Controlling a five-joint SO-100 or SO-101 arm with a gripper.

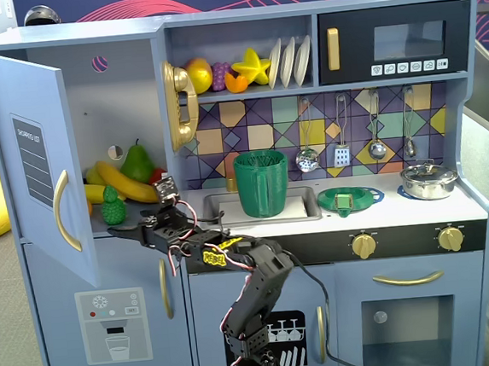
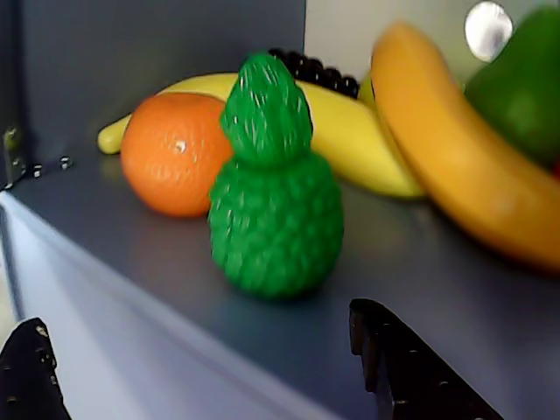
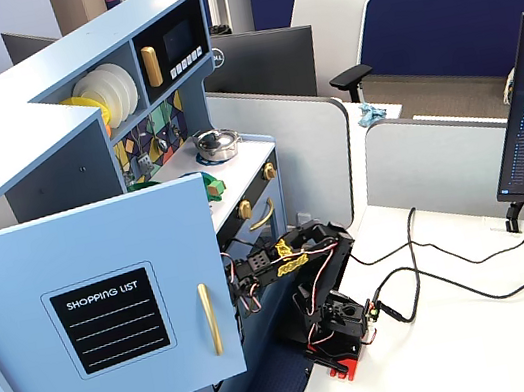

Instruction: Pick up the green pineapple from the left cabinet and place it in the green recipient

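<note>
Here the gripper (image 2: 206, 372) hangs with fingers spread apart, just short of the green pineapple (image 2: 274, 188). The pineapple stands upright on the left cabinet (image 1: 32, 150) shelf beside an orange (image 2: 171, 153).

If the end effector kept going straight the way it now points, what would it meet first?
Most likely the green pineapple, which stands upright just ahead of the open end effector; the orange sits behind it.

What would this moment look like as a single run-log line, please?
phase: approach | gripper: open, short of green pineapple | pineapple: upright on left cabinet shelf | green recipient: by sink
</note>
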